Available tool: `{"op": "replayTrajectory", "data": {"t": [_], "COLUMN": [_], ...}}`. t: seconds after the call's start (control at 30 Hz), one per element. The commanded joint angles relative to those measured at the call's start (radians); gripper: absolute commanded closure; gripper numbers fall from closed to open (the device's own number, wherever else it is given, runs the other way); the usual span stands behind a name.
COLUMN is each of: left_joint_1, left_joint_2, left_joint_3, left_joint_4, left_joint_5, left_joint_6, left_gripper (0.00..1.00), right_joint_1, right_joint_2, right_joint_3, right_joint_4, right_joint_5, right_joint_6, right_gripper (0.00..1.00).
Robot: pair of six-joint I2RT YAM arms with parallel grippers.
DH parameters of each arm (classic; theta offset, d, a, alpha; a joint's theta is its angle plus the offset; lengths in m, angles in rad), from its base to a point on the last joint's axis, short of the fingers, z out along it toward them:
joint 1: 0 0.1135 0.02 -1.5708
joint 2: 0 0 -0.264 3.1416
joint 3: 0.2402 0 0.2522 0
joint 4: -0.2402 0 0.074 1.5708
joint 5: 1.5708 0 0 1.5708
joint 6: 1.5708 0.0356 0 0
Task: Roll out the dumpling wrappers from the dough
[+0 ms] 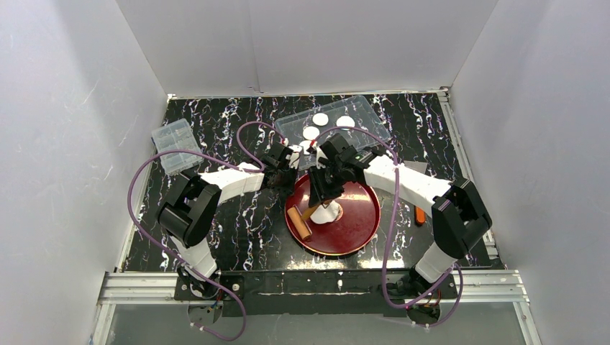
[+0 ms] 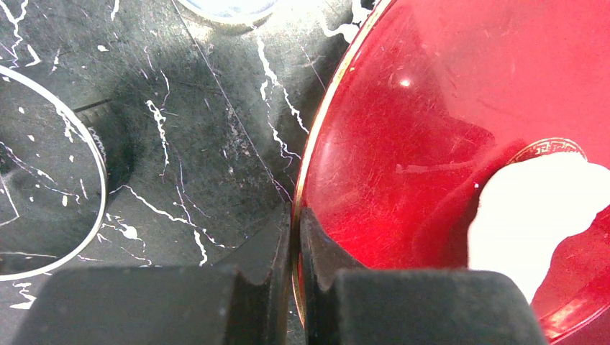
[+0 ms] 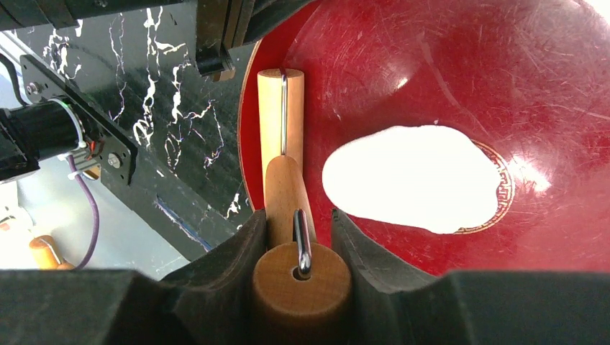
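Observation:
The dough (image 1: 328, 212) is a flattened white oval on the red plate (image 1: 360, 223); it also shows in the right wrist view (image 3: 410, 178) and the left wrist view (image 2: 532, 215). My right gripper (image 3: 298, 215) is shut on the handle of the wooden rolling pin (image 3: 281, 115), whose roller lies on the plate's left side beside the dough. My right gripper (image 1: 321, 192) hangs over the plate. My left gripper (image 2: 295, 215) is shut on the plate's gold rim (image 2: 306, 165), at the plate's far left (image 1: 282, 176). At least four dumpling wrappers (image 1: 320, 118) lie in a clear tray.
The clear tray (image 1: 367, 108) stands at the back, just beyond the grippers. A clear lidded box (image 1: 175, 144) sits at the back left. An orange-handled tool (image 1: 420, 214) lies right of the plate. A thin round ring (image 2: 101, 180) lies on the black marbled table left of the plate.

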Motion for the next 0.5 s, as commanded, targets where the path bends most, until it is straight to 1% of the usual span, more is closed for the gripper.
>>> {"op": "replayTrajectory", "data": {"t": [0.0, 0.2, 0.37, 0.47], "left_joint_1": [0.0, 0.0, 0.0, 0.0], "left_joint_2": [0.001, 0.002, 0.004, 0.006], "left_joint_3": [-0.015, -0.014, -0.012, -0.012], "left_joint_4": [-0.073, -0.073, -0.074, -0.073], "left_joint_5": [-0.05, -0.052, -0.053, -0.054], "left_joint_6": [0.031, 0.031, 0.031, 0.031], "left_gripper": [1.0, 1.0, 1.0, 1.0], "right_joint_1": [0.035, 0.036, 0.036, 0.029], "right_joint_2": [0.083, 0.018, -0.075, -0.121], "right_joint_3": [-0.068, -0.001, 0.066, 0.116], "right_joint_4": [-0.095, -0.131, -0.14, -0.195], "right_joint_5": [0.167, 0.103, -0.014, 0.015], "right_joint_6": [-0.092, -0.096, -0.098, -0.112], "right_gripper": [0.99, 0.99, 0.99, 0.99]}}
